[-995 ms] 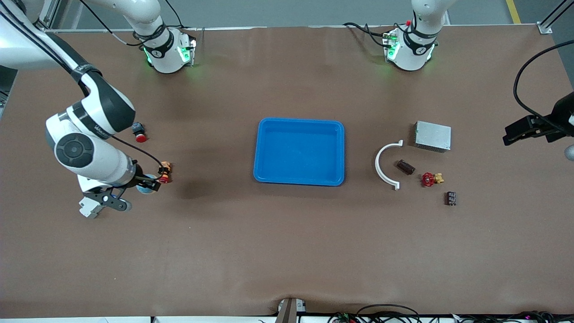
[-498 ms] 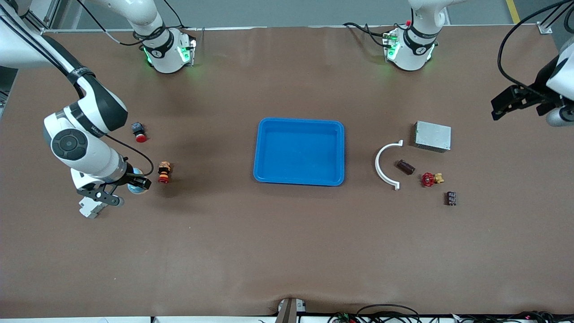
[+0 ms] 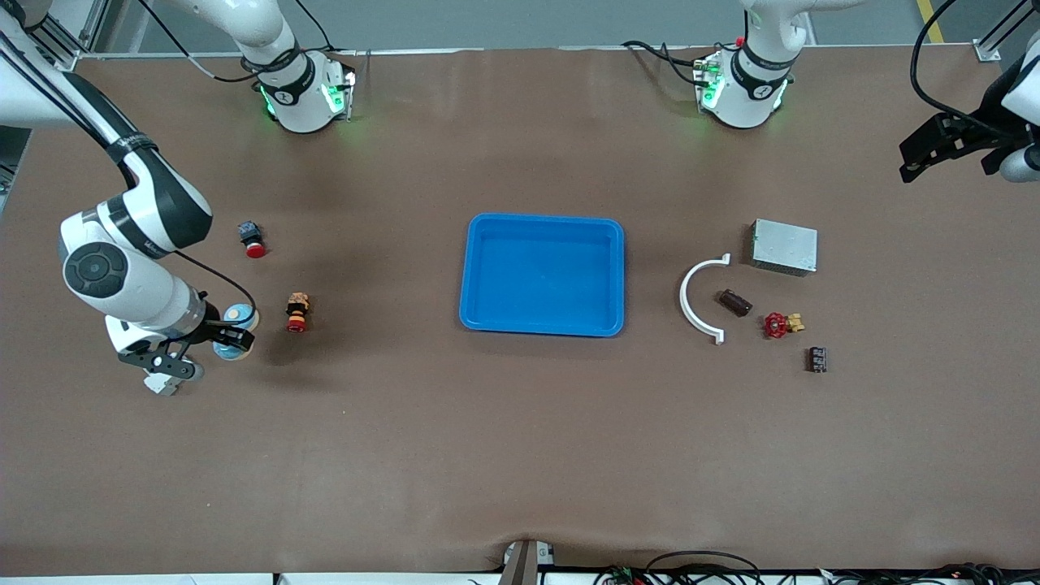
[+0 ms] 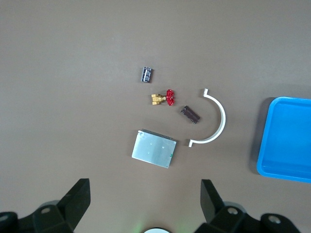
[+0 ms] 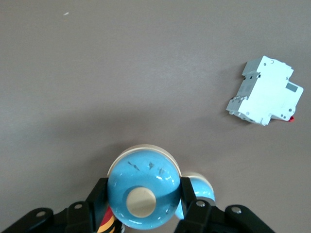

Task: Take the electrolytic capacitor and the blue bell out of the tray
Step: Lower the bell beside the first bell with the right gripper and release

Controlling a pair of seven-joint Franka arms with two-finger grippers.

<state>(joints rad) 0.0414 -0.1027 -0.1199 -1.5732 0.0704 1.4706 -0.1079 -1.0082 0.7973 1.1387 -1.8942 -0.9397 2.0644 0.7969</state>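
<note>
The right claw (image 3: pixel 231 331) is pinching the blue bell (image 5: pixel 142 187) above the bench (image 3: pixel 406 447), over the right arm's end. The left claw (image 4: pixel 145 201) is hanging spread wide over the left arm's end, while the capacitor (image 3: pixel 734 303) is lying between the white curved bracket (image 3: pixel 697 299) and the red valve (image 3: pixel 778 325).

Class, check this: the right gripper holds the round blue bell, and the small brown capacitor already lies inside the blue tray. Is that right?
Not quite. The right gripper does hold the round blue bell, but the small brown capacitor lies on the table beside the white curved piece, outside the blue tray, as the front view shows.
</note>
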